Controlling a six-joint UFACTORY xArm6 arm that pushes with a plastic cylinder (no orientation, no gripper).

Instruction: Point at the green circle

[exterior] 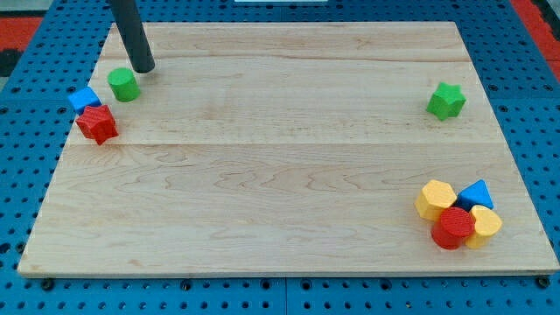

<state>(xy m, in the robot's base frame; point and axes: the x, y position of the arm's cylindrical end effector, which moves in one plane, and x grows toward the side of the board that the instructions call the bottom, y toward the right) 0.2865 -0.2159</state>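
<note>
The green circle (124,84) is a short green cylinder near the view's top left of the wooden board (280,175). My tip (144,68) is the lower end of a dark rod that comes down from the view's top. It stands just above and to the right of the green circle, very close to it; I cannot tell if they touch.
A blue block (84,99) and a red star-like block (97,124) sit at the left edge below the circle. A green star (446,101) is at the right. Two yellow blocks (435,199) (483,224), a blue triangle (477,194) and a red cylinder (453,227) cluster at bottom right.
</note>
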